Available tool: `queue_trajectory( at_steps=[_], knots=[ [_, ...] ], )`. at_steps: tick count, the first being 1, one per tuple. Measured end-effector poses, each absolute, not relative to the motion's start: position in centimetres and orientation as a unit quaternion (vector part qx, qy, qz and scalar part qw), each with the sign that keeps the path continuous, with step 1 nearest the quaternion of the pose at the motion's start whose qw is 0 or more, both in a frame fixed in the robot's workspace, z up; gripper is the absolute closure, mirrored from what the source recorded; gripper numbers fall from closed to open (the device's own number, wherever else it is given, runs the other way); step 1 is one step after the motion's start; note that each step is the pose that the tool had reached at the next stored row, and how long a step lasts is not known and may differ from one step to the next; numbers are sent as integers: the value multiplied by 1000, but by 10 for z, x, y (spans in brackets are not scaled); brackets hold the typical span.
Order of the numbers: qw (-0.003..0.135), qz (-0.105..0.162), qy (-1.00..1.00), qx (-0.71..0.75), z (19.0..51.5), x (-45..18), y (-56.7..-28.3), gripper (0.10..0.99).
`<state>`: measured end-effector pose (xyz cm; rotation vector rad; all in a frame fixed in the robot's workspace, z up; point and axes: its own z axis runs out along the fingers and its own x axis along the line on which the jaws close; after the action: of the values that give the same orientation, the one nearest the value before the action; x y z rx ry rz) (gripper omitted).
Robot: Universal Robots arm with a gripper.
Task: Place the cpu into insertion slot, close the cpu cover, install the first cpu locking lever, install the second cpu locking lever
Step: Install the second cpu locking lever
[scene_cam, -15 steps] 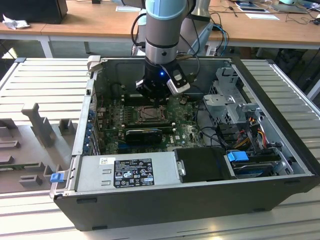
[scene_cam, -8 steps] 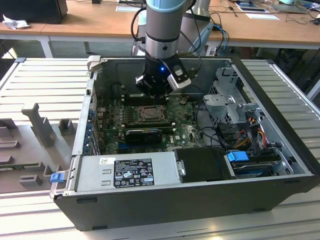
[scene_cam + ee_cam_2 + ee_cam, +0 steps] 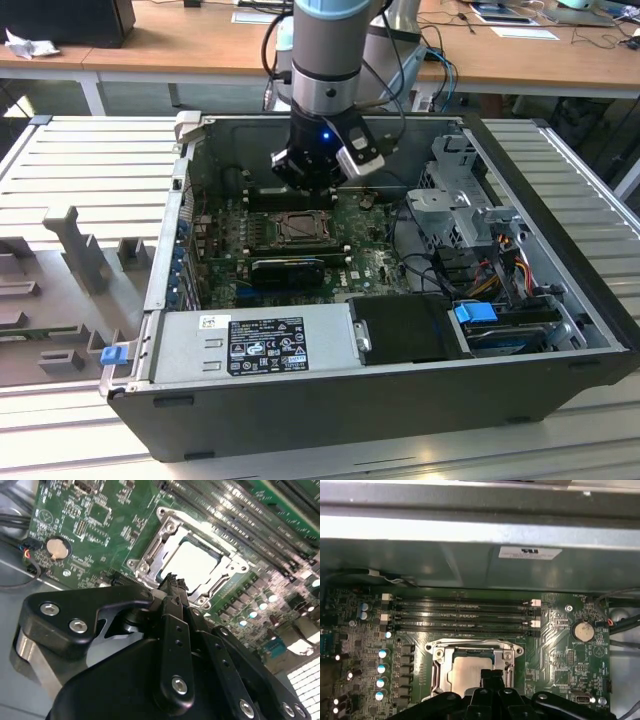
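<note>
The cpu [image 3: 192, 562] sits in the insertion slot [image 3: 438, 676] under the lowered cpu cover [image 3: 150, 555]; the closed, empty end effector [image 3: 172, 584], hovering just above, hides its near edge in both wrist views.

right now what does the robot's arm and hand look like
The arm is a grey metal cylinder with a pale blue cap on its joint, black cables looping beside it and a small blue light lit near the wrist. The hand is matte black, built of linked bars joined by silver screws, with ridged fingertips.
</note>
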<state>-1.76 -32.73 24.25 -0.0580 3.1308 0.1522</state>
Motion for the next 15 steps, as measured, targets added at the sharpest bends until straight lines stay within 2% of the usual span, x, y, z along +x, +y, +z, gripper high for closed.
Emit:
queue_trajectory(
  at_steps=[9,15],
  knots=[
    [1,49,999,-18,242,-18,-368,980],
    [-4,56,998,-18,242,-18,-376,980]
  ],
)
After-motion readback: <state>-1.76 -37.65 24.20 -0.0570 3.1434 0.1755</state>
